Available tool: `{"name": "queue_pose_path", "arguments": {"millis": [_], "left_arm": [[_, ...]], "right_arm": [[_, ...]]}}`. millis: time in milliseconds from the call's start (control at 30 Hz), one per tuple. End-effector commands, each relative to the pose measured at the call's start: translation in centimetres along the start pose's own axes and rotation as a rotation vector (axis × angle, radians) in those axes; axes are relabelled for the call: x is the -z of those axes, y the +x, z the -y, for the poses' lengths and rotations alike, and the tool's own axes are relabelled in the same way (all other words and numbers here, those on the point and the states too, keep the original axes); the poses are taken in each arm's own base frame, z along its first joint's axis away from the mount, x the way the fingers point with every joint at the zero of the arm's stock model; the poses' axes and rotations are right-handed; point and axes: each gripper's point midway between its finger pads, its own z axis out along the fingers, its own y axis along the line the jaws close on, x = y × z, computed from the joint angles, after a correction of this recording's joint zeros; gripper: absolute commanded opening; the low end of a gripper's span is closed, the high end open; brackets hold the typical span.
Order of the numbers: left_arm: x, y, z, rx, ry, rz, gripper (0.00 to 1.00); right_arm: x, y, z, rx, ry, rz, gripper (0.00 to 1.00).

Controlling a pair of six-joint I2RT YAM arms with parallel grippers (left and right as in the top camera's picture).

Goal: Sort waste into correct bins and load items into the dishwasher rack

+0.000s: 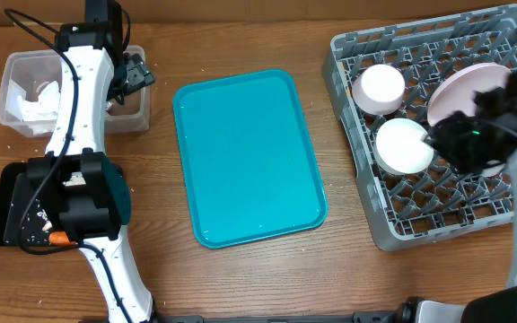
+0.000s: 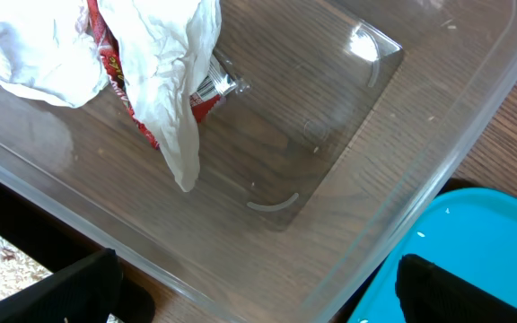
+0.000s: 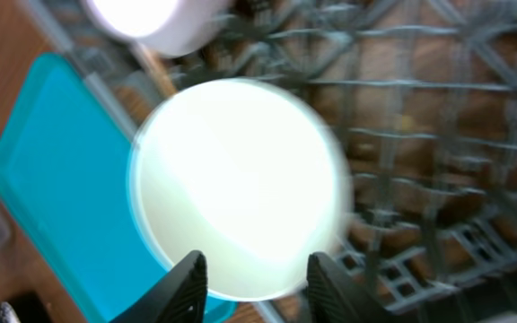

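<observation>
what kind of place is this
Probably a robotics test bench mocked up as a dish-clearing station, not a real kitchen: a grey dishwasher rack holding white bowls, a teal tray and a clear tub of crumpled napkins sit on a wooden table with two robot arms.

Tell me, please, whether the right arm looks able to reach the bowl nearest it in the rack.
Probably yes: the right gripper hovers just over that bowl, jaws apart, nothing between them.

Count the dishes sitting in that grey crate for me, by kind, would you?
In the grey rack, as far as the pictures show:
white bowls: 2
pinkish plate: 1
partly hidden dish: 1
Total: at least 4
</observation>
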Motion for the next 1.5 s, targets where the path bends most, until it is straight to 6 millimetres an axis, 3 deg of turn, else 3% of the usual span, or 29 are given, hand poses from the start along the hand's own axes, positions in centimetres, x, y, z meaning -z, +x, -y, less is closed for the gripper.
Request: {"name": "queue_pose_path", "arguments": {"millis": [0, 33, 133, 267, 600, 667, 733, 900, 1067, 1233, 1467], "left_arm": [[0.8, -0.6, 0.1, 0.031, 0.016, 0.021, 1.00], [0.8, -0.6, 0.2, 0.031, 0.017, 0.021, 1.00], [0.8, -0.6, 0.2, 0.031, 0.016, 0.021, 1.00], [0.8, -0.6, 0.1, 0.031, 0.016, 0.021, 1.00], [0.8, -0.6, 0.2, 0.031, 0.017, 0.021, 1.00], [0.8, -0.6, 0.1, 0.031, 0.017, 0.021, 1.00], [0.8, -0.6, 0.2, 0.031, 0.017, 0.021, 1.00], [0.8, -0.6, 0.1, 0.031, 0.016, 0.021, 1.00], [0.8, -0.6, 0.1, 0.031, 0.016, 0.021, 1.00], [0.8, -0.6, 0.2, 0.031, 0.017, 0.021, 1.00], [0.8, -0.6, 0.1, 0.031, 0.016, 0.021, 1.00]], "right_arm": [[-0.7, 0.8, -4.0, 0.227, -0.022, 0.009, 0.50], [-1.0, 1.0, -4.7, 0.263, -0.008, 0.016, 0.61], [-2.1, 1.2, -6.0, 0.357, 0.071, 0.044, 0.77], [-4.1, 1.9, -7.0, 0.441, 0.149, 0.036, 0.79], [-9.4, 2.6, -4.8, 0.448, 0.336, -0.069, 0.57], [-9.5, 2.4, -4.5, 0.424, 0.355, -0.062, 0.40], [-9.3, 2.2, -4.5, 0.405, 0.364, -0.049, 0.23], [-8.6, 2.2, -4.7, 0.357, 0.359, -0.033, 0.04], [-6.1, 2.4, -6.9, 0.325, 0.261, -0.035, 0.04], [-3.0, 2.7, -9.8, 0.300, 0.027, -0.044, 0.04], [0.1, 3.0, -11.5, 0.335, -0.516, -0.163, 0.04]]}}
